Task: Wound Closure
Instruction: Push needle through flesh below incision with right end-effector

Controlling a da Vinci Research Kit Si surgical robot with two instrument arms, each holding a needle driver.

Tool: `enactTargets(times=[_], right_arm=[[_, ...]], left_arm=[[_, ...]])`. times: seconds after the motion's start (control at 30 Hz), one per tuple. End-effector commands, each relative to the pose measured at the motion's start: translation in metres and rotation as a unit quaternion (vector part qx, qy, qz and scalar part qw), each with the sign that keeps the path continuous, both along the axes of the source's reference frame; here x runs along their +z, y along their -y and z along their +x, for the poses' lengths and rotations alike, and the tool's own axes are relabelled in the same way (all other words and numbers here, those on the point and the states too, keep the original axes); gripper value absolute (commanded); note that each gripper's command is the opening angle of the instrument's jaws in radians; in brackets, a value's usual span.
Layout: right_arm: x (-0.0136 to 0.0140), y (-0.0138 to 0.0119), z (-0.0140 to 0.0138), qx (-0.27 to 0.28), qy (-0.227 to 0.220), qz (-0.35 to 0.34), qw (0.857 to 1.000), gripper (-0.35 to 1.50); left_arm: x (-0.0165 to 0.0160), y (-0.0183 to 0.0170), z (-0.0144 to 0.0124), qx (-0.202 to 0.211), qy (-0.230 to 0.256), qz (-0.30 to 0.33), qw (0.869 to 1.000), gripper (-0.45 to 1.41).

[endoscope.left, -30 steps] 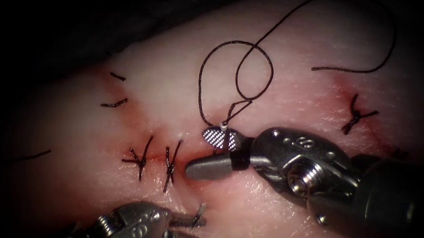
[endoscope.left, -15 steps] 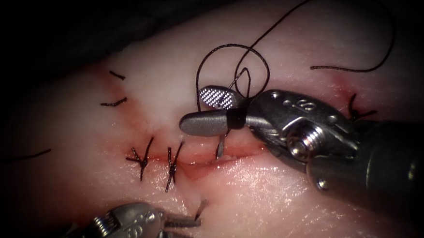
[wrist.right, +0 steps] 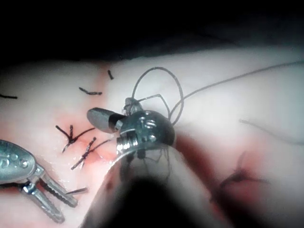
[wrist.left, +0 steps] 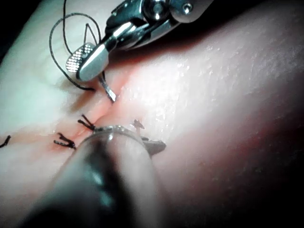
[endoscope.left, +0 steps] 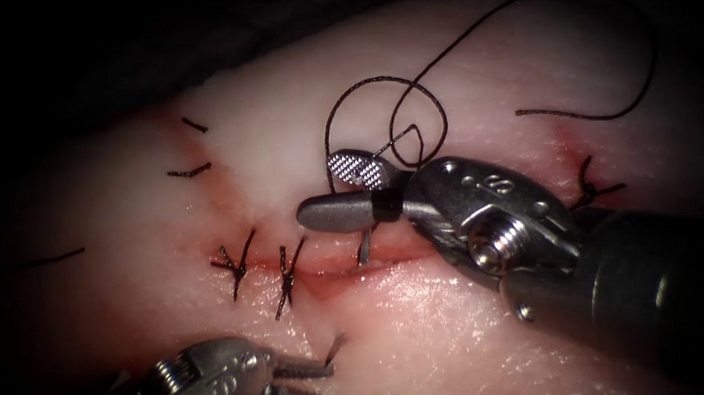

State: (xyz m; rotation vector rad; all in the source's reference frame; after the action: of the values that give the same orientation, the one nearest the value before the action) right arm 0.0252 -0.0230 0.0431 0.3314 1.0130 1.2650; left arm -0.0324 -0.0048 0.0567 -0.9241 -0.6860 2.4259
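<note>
The tissue (endoscope.left: 470,312) has a cut (endoscope.left: 331,264) running left to right, and red fluid lies along it. My right tool (endoscope.left: 317,190) hovers just above the cut with its jaws open. Dark thread (endoscope.left: 441,56) coils in loops behind it, and a narrow loop runs in near the jaws' hinge. A short grey stretch that looks like the needle (endoscope.left: 363,247) sticks out of the cut under the lower jaw, its upper end hidden. The needle (wrist.left: 107,89) stands below the right tool (wrist.left: 78,66). My left tool (endoscope.left: 336,386) rests low on the left, jaws open, with a short dark piece at its upper tip.
Two tied stitches (endoscope.left: 235,264) (endoscope.left: 286,269) close the cut's left part. Another knot (endoscope.left: 592,185) sits at the far right beside the right tool's shaft. Cut thread ends (endoscope.left: 190,172) lie on the upper left tissue. The thread's long tail curves over the upper right.
My right tool rose from the cut to just above it, lifting the thread loop with it and uncovering the grey piece in the cut. The left tool barely moved.
</note>
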Motion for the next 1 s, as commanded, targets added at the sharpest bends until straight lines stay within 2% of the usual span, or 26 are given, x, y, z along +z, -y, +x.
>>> enactTargets(times=[0.03, 0.17, 0.43, 0.57, 0.83, 1.0], right_arm=[[0.0000, -0.0009, 0.0011, -0.001, 0.008, 0.003, 1.000, -0.35], [-0.0001, -0.0007, 0.0010, 0.006, 0.049, 0.014, 0.999, -0.35], [0.0000, 0.0009, 0.0025, 0.044, 0.001, 0.098, 0.994, -0.35], [0.0007, 0.0019, 0.0036, 0.060, -0.051, 0.165, 0.983, -0.35], [0.0003, 0.0060, 0.0055, 0.055, -0.108, 0.243, 0.962, -0.35], [-0.0005, 0.0059, 0.0045, 0.046, -0.124, 0.266, 0.955, -0.35]], left_arm=[[0.0003, -0.0008, -0.0005, 0.000, 0.001, -0.002, 1.000, 0.00], [0.0002, -0.0007, -0.0004, 0.000, 0.001, -0.002, 1.000, 0.00], [0.0002, -0.0005, 0.0005, 0.006, 0.002, -0.006, 1.000, -0.01], [0.0004, -0.0005, 0.0012, 0.009, 0.004, -0.006, 1.000, -0.03], [0.0010, -0.0010, 0.0014, 0.009, 0.004, -0.007, 1.000, -0.05], [0.0009, -0.0008, 0.0019, 0.021, 0.008, -0.018, 1.000, -0.01]])
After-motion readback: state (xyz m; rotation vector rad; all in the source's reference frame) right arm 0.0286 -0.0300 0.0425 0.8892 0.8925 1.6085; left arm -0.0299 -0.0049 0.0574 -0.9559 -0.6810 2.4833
